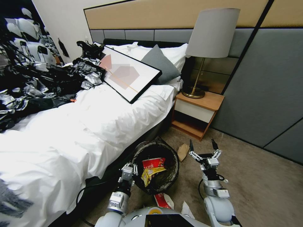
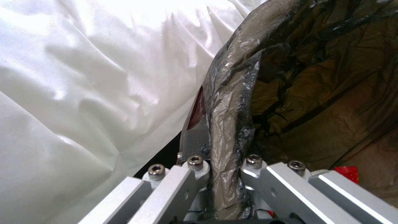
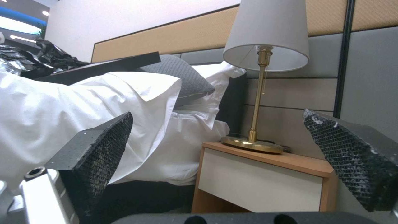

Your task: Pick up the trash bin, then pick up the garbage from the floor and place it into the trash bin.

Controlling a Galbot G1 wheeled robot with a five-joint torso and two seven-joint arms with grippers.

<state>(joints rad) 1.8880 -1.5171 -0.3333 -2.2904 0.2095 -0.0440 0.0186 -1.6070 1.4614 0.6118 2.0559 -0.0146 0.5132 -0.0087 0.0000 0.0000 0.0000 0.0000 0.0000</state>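
- Trash bin (image 1: pixel 156 167): lower centre of the head view, against the bed (image 1: pixel 79 132); red and yellow wrappers (image 1: pixel 152 168) inside.
- Left gripper (image 2: pixel 224 174): clamped on the bin's bag-lined rim.
- Right gripper (image 1: pixel 203 146): right of bin, fingers (image 3: pixel 93 155) spread apart, empty.
- Brown paper (image 1: pixel 182 151), red-white wrapper (image 1: pixel 162 200): on floor.

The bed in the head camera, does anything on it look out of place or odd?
Yes. A framed picture lies tilted across the white bedding, propped against the pillows rather than hung on a wall. Beside it, toward the bed's far side, a heap of crumpled black and silvery material sprawls over the sheets.
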